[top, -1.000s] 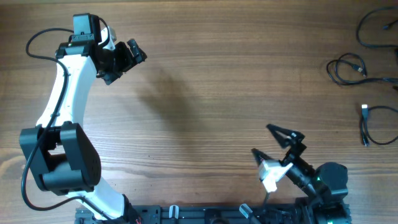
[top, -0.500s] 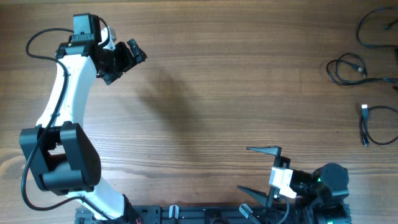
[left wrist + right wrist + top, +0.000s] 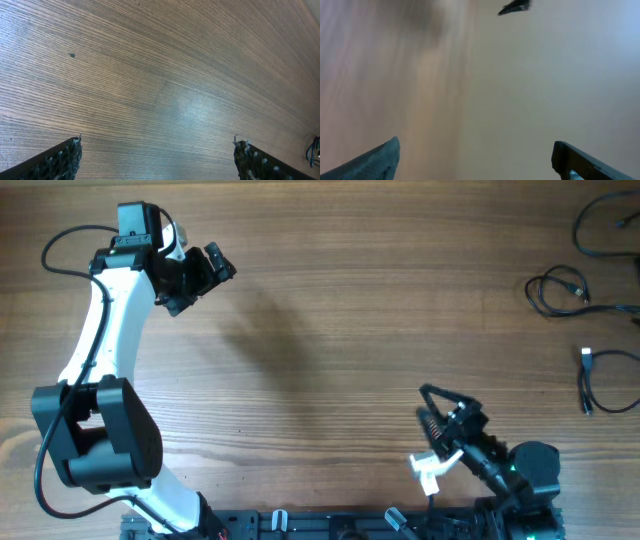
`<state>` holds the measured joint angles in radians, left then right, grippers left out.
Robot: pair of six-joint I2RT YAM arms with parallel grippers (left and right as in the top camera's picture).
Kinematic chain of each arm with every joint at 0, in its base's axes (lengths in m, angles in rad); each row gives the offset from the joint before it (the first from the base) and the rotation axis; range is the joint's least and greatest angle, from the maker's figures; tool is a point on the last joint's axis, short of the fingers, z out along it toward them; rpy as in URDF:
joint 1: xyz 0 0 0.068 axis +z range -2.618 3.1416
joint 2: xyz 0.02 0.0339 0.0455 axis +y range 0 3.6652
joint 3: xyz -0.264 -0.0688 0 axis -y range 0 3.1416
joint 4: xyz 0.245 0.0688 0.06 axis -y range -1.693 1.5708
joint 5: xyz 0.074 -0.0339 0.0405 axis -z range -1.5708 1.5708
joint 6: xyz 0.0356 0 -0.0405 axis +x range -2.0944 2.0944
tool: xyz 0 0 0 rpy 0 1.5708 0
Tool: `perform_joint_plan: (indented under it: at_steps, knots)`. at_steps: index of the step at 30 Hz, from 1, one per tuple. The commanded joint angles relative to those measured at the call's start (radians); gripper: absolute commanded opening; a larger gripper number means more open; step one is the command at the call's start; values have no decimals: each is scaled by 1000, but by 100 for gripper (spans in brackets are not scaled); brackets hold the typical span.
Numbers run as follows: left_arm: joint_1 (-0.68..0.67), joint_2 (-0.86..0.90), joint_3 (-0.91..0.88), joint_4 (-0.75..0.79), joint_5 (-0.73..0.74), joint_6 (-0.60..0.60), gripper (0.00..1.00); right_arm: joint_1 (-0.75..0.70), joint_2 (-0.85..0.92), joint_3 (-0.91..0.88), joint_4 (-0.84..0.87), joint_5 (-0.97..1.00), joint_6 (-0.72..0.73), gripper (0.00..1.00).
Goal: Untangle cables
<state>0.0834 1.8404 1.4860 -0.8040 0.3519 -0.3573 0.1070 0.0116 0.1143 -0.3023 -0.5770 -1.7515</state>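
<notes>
Black thin cords (image 3: 578, 290) lie in separate loops at the wooden desk's (image 3: 350, 330) right edge, apparently already untangled; both arms' jaws stand apart, empty, well away.

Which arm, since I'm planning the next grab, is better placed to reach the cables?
Right. The right gripper, open, sits nearer the cables at the right edge; the left gripper is far off, upper left.

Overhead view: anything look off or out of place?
The thin black cables lie as separate loops at the wooden table's far right edge, some cut off by the frame, far from the open left gripper and right gripper. Right wrist view is blurred.
</notes>
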Motion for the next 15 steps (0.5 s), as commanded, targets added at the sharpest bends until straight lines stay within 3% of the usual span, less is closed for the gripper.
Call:
perform_joint_plan:
  at_steps: [1,6,15]
  knots:
    - [-3,-7,5,2,-6,12,100,2,-8,1,36,87,-369,100]
    - [-3,-7,5,3,-6,12,100,2,-8,1,-8,108,-369,100]
    - [-3,-7,5,2,-6,12,100,2,-8,1,-10,500,-367,100]
